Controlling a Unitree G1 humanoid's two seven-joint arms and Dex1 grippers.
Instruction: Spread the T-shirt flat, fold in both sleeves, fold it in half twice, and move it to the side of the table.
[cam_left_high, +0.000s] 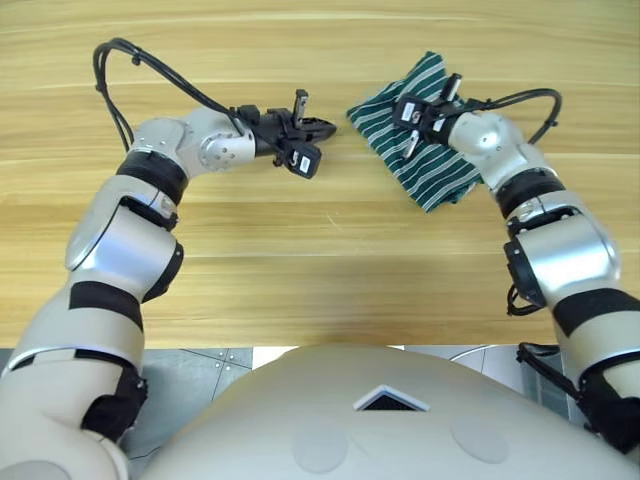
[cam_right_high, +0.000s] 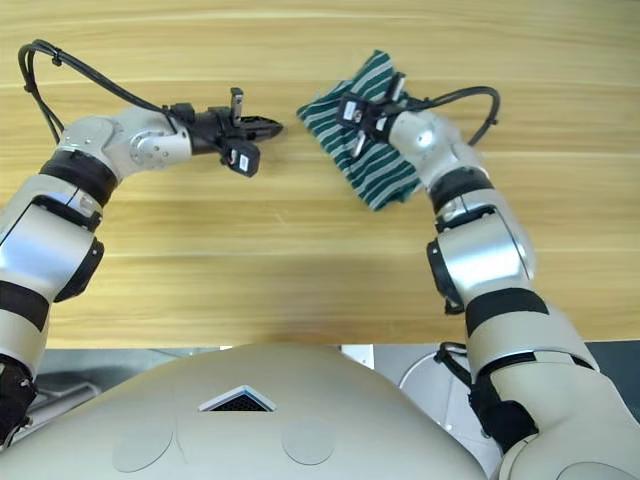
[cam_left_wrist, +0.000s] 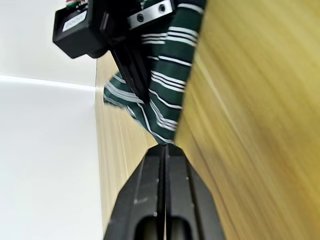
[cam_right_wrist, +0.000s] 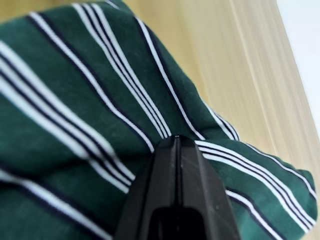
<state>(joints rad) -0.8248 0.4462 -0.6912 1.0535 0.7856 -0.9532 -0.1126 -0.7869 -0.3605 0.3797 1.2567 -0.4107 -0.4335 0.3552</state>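
Observation:
The T-shirt (cam_left_high: 432, 172), green with white stripes, lies folded into a small packet on the wooden table (cam_left_high: 300, 260), right of the middle. My right gripper (cam_left_high: 424, 124) is over the packet's far part, shut, with its fingertips (cam_right_wrist: 175, 140) down on the cloth (cam_right_wrist: 75, 100). No fold of cloth shows between the fingers. My left gripper (cam_left_high: 328, 127) is low over the table just left of the shirt's left corner. It is shut and empty, its tip (cam_left_wrist: 164, 148) pointing at the shirt's edge (cam_left_wrist: 165, 95).
Bare wood stretches to the left, behind and in front of the shirt. The table's front edge (cam_left_high: 230, 345) runs close to the robot's body. Black cables (cam_left_high: 110, 80) loop from both forearms above the surface.

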